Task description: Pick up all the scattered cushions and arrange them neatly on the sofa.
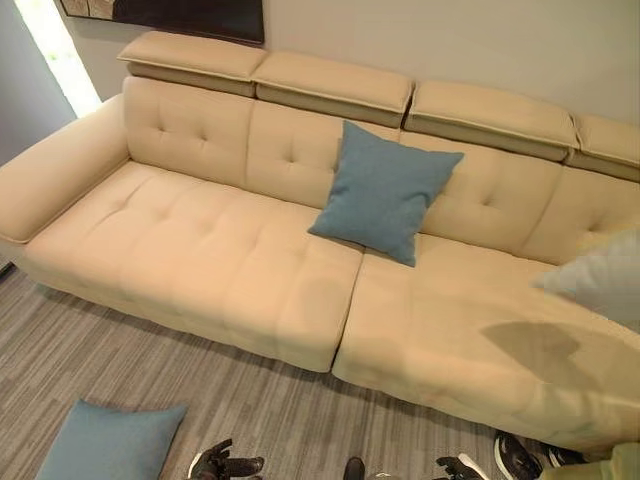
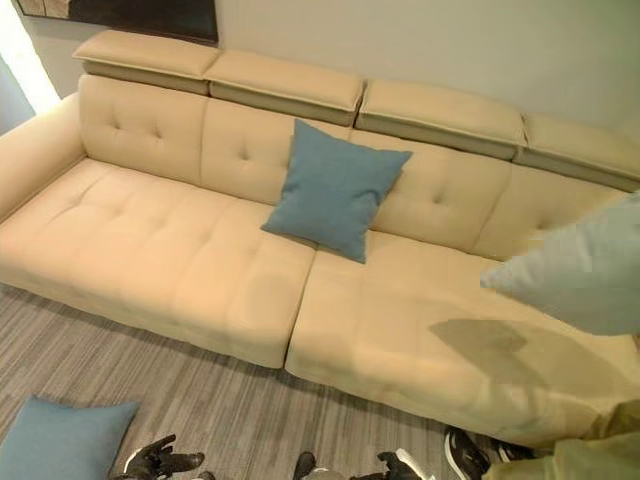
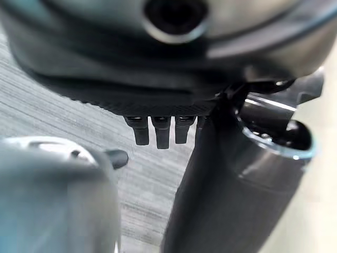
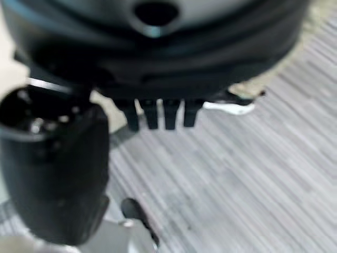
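Down at the near edge of the head views, the left hand (image 1: 222,462) and right hand (image 1: 455,467) hang low over the floor (image 1: 120,350), both dark and idle. Each wrist view looks along its own hand: the left hand's fingers (image 3: 160,132) point straight toward the striped floor, side by side and holding nothing, and the right hand's fingers (image 4: 158,113) do the same. Just left of the left hand, 1 blue cushion (image 1: 110,440) lies flat on the floor, in front of the sofa (image 1: 200,250) and apart from it. A 2nd blue cushion (image 1: 380,190) sits on the sofa near the middle, standing tilted on a corner and leaning against the backrest, right above the seam between the 2 seat sections. At the right edge a pale grey cushion (image 2: 585,275) hangs in the air above the right seat section, casting a shadow on the cream fabric below; I cannot tell what holds it. A person stands by the sofa's right front corner, with a black shoe (image 1: 515,455) with a white sole on the floor and a bit of olive trouser (image 2: 590,460) showing. A dark picture frame (image 1: 170,15) hangs on the wall behind the sofa's left end.
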{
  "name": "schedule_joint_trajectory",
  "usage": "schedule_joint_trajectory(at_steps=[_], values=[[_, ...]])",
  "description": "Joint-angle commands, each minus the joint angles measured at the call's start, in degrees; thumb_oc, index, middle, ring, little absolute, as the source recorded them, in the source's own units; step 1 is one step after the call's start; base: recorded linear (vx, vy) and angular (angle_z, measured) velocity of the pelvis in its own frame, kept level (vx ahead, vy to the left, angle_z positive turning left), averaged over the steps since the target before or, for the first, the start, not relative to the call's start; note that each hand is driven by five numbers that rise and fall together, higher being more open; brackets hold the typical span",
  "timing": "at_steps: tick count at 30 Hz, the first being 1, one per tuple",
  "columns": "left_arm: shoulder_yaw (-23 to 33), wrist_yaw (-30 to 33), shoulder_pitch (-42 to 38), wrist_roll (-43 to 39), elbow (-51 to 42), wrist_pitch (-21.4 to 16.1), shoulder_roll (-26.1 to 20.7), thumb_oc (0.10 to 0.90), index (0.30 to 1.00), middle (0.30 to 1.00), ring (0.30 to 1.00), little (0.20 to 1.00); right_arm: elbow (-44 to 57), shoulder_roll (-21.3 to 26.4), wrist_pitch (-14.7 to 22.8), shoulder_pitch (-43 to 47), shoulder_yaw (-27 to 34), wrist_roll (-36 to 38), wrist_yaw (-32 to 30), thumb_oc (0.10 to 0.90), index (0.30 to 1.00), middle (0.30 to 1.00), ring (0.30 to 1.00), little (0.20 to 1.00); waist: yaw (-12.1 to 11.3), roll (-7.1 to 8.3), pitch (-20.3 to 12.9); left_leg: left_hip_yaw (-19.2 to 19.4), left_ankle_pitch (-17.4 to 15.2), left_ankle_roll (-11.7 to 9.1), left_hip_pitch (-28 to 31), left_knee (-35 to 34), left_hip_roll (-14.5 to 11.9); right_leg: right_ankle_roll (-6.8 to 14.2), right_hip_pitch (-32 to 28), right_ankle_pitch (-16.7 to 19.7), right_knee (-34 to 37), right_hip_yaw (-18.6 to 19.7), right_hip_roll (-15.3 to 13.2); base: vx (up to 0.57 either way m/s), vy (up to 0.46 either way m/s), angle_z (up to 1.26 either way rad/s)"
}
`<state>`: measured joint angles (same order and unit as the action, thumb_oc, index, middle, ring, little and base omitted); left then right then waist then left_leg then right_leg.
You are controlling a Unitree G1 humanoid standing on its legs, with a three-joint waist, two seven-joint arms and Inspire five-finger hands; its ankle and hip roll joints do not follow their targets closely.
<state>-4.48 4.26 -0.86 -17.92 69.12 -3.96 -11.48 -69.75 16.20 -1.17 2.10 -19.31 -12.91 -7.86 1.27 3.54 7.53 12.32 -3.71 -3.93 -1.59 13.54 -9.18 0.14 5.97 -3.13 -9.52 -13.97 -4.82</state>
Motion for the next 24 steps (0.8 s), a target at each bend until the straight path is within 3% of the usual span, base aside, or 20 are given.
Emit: schedule_joint_trajectory(at_steps=[1,3,4,9,12,16,19,21,24], values=[[-2.09,0.79,-0.04,-0.92,-0.67,-2.02,0.22,0.800,0.900,0.900,0.900,0.900,-2.90,0.14,0.60,3.84,-0.15,2.05,-2.14,0.800,0.900,0.900,0.900,0.900,-1.15,2.47,1.28,-13.95,-3.46,0.30,-4.98,-1.70,10.39,5.65,-5.49,0.72,8.49,4.77,-0.87,0.04,0.032,-0.86],[-1.93,0.61,-0.59,-1.24,-0.08,-1.94,0.36,0.800,0.900,0.900,0.900,0.900,-3.62,0.59,0.61,4.09,0.56,2.31,-2.33,0.800,0.900,0.900,0.900,0.900,-1.17,1.97,0.24,-18.71,-3.75,1.48,-4.17,-4.95,12.87,6.24,-4.70,1.17,8.67,7.86,0.03,0.05,0.070,-1.09],[-1.81,0.46,-0.58,-1.45,0.07,-1.94,0.28,0.800,0.900,0.900,0.900,0.900,-3.80,0.73,0.66,4.06,0.75,2.39,-2.28,0.800,0.900,0.900,0.900,0.900,-1.12,1.83,0.12,-18.92,-3.61,1.54,-4.08,-5.03,13.10,6.22,-4.64,1.13,8.44,8.37,0.09,0.05,0.095,-1.15],[-2.07,0.01,-0.75,-0.04,0.27,-1.52,-0.41,0.800,0.900,0.900,0.900,0.900,-4.40,0.46,0.32,3.32,1.49,2.72,-2.08,0.800,0.900,0.900,0.900,0.900,-0.22,1.44,-0.83,-17.67,-2.66,2.48,-2.66,-7.82,12.71,6.91,-3.15,1.95,7.81,10.48,0.22,0.02,0.115,-0.63],[-2.01,0.32,-1.10,1.07,-0.22,-1.71,-0.91,0.800,0.900,0.900,0.900,0.900,-4.40,-0.50,0.10,2.99,1.04,2.21,-2.03,0.800,0.900,0.900,0.900,0.900,0.00,1.56,-0.66,-15.06,-2.03,3.43,-1.63,-10.15,12.43,8.16,-1.26,3.19,7.33,11.88,-0.17,-0.03,0.151,-0.47],[-1.56,0.47,-1.22,1.72,-0.36,-1.77,-1.66,0.800,0.900,0.900,0.900,0.900,-4.27,-1.06,-0.16,3.11,0.34,1.26,-1.95,0.800,0.900,0.900,0.900,0.900,-0.55,1.53,0.20,-13.00,-1.58,4.04,-1.25,-11.29,11.85,9.18,0.30,3.59,5.49,10.74,-0.96,-0.06,0.074,-0.82],[-0.92,0.63,-1.77,1.51,-0.40,-1.68,-2.48,0.800,0.900,0.900,0.900,0.900,-3.81,-1.36,-0.07,3.62,0.21,0.23,-1.83,0.800,0.900,0.900,0.900,0.900,-2.35,0.47,1.58,-9.61,-1.18,4.26,-0.95,-11.86,9.92,8.56,0.09,2.27,1.48,-1.90,-5.82,-0.09,0.024,-0.54],[-0.45,0.46,-1.57,1.75,-0.23,-1.76,-2.74,0.800,0.900,0.900,0.900,0.900,-3.99,-1.30,0.12,3.45,0.46,0.01,-1.70,0.800,0.900,0.900,0.900,0.900,-2.46,0.51,1.16,-8.57,-1.09,4.28,-0.09,-12.93,9.84,8.37,-1.37,2.20,1.52,-4.71,-6.71,-0.03,-0.002,-0.47],[-0.13,0.19,-1.36,2.35,0.15,-1.78,-2.64,0.800,0.900,0.900,0.900,0.900,-4.20,-0.86,0.07,3.08,0.92,-0.13,-1.62,0.800,0.900,0.900,0.900,0.900,-2.39,1.13,-0.14,-8.00,-0.89,4.10,0.55,-13.74,10.58,8.68,-3.43,2.47,5.09,-4.92,-6.28,0.02,-0.038,-0.13]])
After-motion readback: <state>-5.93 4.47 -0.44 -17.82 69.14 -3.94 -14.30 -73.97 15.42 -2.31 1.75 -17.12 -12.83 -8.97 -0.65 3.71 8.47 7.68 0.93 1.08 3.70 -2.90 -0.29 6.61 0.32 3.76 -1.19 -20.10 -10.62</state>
